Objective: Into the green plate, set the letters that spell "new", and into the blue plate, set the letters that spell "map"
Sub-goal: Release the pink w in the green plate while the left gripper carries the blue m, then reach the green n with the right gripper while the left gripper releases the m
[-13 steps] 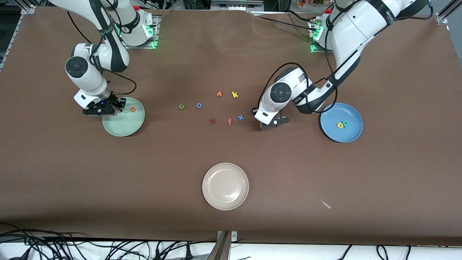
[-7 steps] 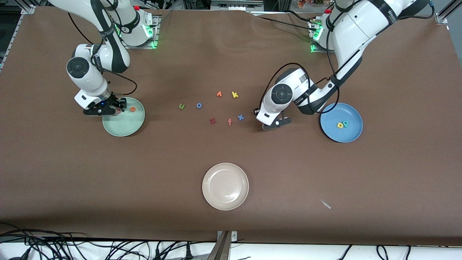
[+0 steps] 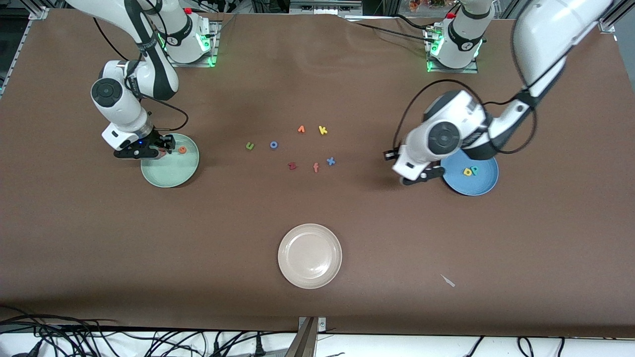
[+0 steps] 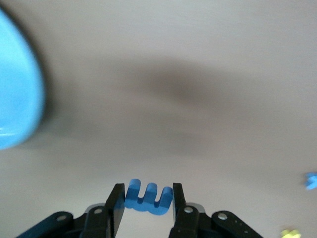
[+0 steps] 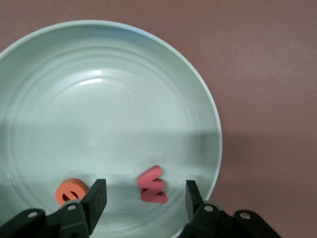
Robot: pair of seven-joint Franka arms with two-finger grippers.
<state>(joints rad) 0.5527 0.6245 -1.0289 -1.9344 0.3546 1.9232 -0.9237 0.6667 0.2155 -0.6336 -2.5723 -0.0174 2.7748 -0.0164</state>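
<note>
The left tool [image 4: 143,210] is clamped on the blue m [image 4: 147,197] and hangs over bare tabletop [image 3: 317,208] just beside the blue plate [image 3: 483,183], not yet above it. That plate already holds the yellow a [image 3: 467,172] and teal p [image 3: 475,169], which touch each other. If the m is let go here, it probably lands on the tabletop short of the rim; a drop right at the rim could tip it back out. The foam is light, so it may also cling to a finger.

The right tool [image 5: 142,198] stands wide over the green plate [image 5: 109,89], with the w [image 5: 152,185] lying free between its fingers and the orange e [image 5: 72,191] close by one finger [image 5: 95,197]. A sideways exit could sweep either letter off the plate. The green n [image 3: 250,146] sits mid-tabletop beside the o [image 3: 274,145], so a loose grab there could nudge or take the wrong letter.
</note>
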